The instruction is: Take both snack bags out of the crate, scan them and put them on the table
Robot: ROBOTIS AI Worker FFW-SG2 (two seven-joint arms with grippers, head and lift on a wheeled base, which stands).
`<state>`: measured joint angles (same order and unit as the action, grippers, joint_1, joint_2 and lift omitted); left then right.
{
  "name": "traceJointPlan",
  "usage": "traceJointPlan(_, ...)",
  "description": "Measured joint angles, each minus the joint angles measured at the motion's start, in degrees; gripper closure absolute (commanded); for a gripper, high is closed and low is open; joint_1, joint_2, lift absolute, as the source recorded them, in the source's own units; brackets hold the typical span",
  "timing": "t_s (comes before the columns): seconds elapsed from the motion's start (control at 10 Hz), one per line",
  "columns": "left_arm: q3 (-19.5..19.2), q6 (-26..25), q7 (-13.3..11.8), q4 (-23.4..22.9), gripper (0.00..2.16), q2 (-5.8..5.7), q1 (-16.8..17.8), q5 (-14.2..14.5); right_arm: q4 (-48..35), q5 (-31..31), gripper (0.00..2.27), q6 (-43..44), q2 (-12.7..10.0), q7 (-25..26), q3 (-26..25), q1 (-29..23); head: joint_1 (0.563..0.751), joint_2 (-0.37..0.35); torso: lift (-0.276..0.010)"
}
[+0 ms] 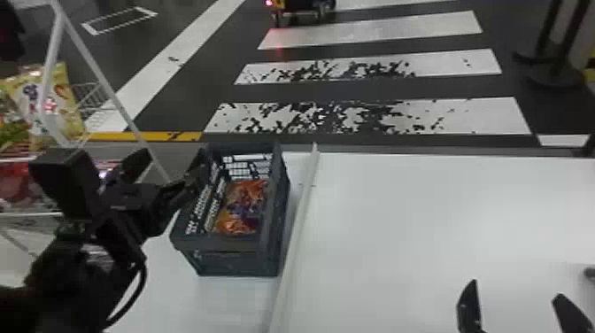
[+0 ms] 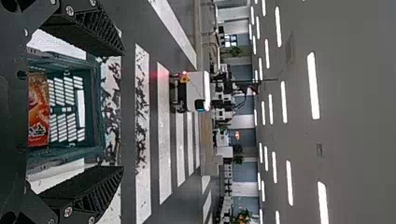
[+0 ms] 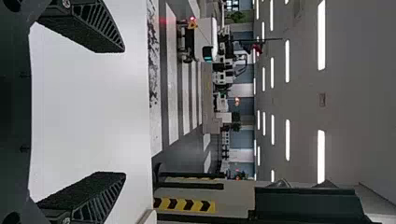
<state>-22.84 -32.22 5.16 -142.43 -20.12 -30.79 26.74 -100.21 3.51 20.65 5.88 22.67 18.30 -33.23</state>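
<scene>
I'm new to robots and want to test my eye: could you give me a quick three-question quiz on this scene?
1. True or false: the right hand is empty.
2. Where does an orange snack bag lie? a) on the floor b) in the crate c) in a shopping cart
3. Fill in, open or shut: the left hand is ____.

Key: 1 true; 2 b; 3 open.

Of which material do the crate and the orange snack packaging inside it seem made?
The crate looks like matte, rigid plastic, judging by its moulded grid walls. The snack packaging is probably glossy plastic film, perhaps foil-lined, given its crinkles and bright highlights.
</scene>
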Motion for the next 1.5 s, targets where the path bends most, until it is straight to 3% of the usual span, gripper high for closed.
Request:
traceJointPlan(0.2,-2.64,-16.33,-0.78,2.96,0.14,-3.49,8.07,4.97,0.01,0.16,0.05,-0.80,0.01,0.00,0.32,-0.08,0.695,0.330,-0.093)
traceJointPlan(0.3,-2.84,-22.06,-0.94,5.37,0.14,-5.32,11.88,6.52,0.01,0.28,0.05,-1.13,0.01,0.00,0.55,-0.17,0.695,0.337,-0.093)
traceJointPlan(0.7,-0.87,-33.88,-3.92,16.92,0.14,-10.22,24.50,10.77,-0.09,0.46,0.05,-2.47,0.01,0.00,0.78,-0.68,0.695,0.350,-0.093)
traceJointPlan(1.0,4.74,-41.90,-6.75,24.78,0.14,-11.93,33.47,10.69,-0.21,0.53,0.05,-3.13,-0.07,0.00,0.95,-0.94,0.695,0.345,-0.093)
traceJointPlan(1.5,16.61,-43.34,-8.48,37.29,0.14,-12.79,44.82,6.94,-0.19,0.46,0.05,-3.37,-0.03,0.00,0.57,-1.22,0.695,0.298,-0.093)
